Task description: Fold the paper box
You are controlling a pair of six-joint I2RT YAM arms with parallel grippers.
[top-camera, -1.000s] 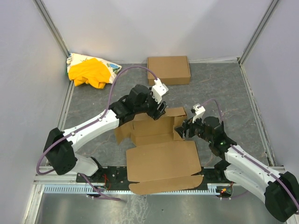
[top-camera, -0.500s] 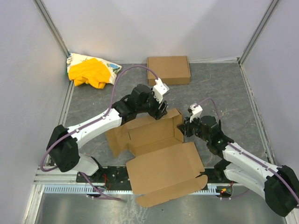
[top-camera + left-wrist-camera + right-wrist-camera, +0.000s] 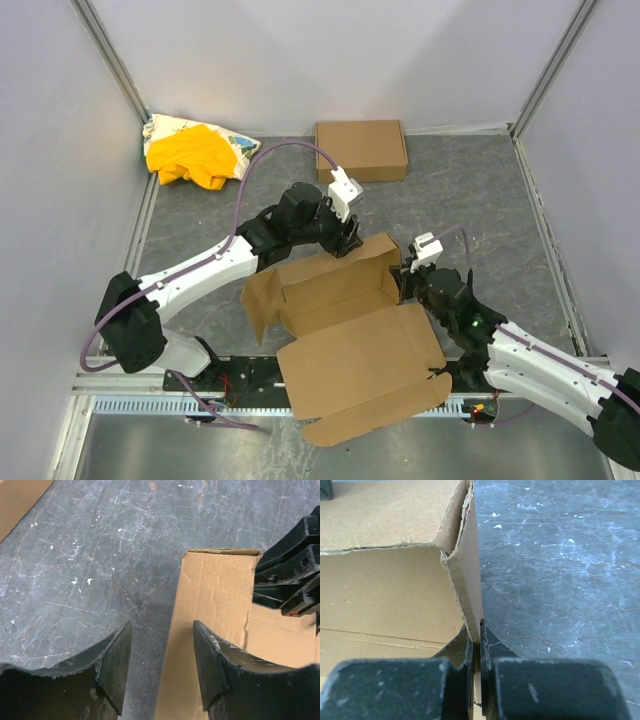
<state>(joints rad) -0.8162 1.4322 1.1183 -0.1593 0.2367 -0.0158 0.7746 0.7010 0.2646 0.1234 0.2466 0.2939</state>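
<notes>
The paper box [image 3: 350,330] lies half folded in the middle of the table, a shallow tray with its wide lid panel spread toward the arm bases. My left gripper [image 3: 347,240] stands open at the tray's far wall. In the left wrist view the edge of that cardboard wall [image 3: 215,595] runs up between its open jaws [image 3: 162,670] without being pinched. My right gripper [image 3: 404,283] is shut on the tray's upright right side wall [image 3: 462,575]. Both fingers of the right gripper [image 3: 481,645] press flat on the thin board.
A second neat brown carton [image 3: 361,150] lies at the back of the table, its corner showing in the left wrist view [image 3: 20,495]. A yellow cloth bundle [image 3: 190,155] sits in the back left corner. Grey walls enclose the table on three sides.
My right gripper has closed on the box's right side wall. The box has turned and slid a little toward the right. The left jaws have narrowed slightly but stay open.
</notes>
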